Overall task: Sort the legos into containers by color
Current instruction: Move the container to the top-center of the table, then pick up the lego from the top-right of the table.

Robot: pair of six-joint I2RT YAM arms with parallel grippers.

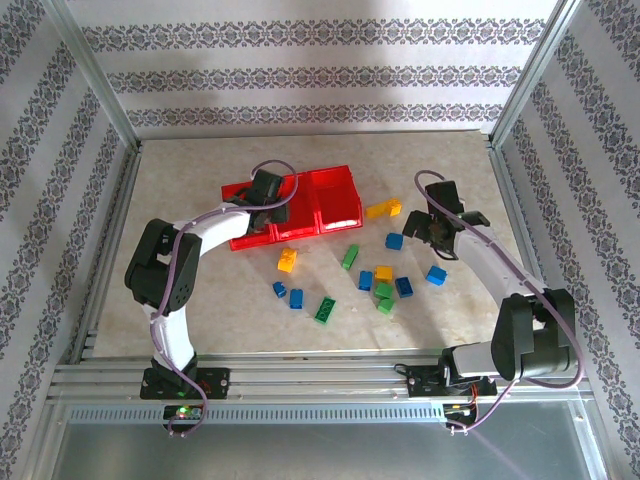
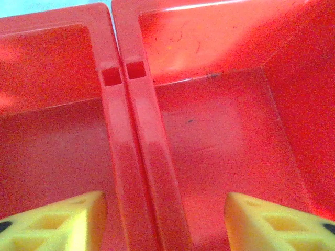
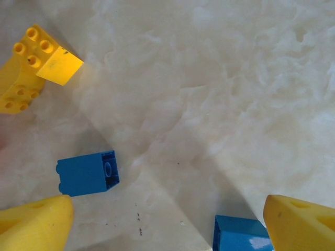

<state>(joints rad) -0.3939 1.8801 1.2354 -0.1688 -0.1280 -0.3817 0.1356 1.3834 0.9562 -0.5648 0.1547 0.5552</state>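
Well, my left gripper (image 2: 167, 225) is hanging over the tray (image 1: 336, 200). Its fingers (image 2: 57, 222) are standing apart and are holding nothing. One finger is sitting on each side of the wall (image 2: 138, 151) that is splitting two boxes of the tray. The tray is lying at the back of the table (image 1: 200, 300), a bit left of the middle.

The legos (image 1: 384, 285) are lying loose on the table, in front of the tray and to its right. Blue, green and yellow ones are all sitting mixed up together. A yellow lego (image 1: 287, 261) is lying near the front of the tray.

Over on the right, my right gripper (image 3: 167, 225) is hanging above the table, to the right of the tray. Its fingers are spread wide and are holding nothing too. A blue lego (image 3: 86, 173) is lying near one finger. A second blue lego (image 3: 241, 234) is lying just beside the other finger. A yellow lego (image 3: 36, 63) is lying farther off, past the first blue one.
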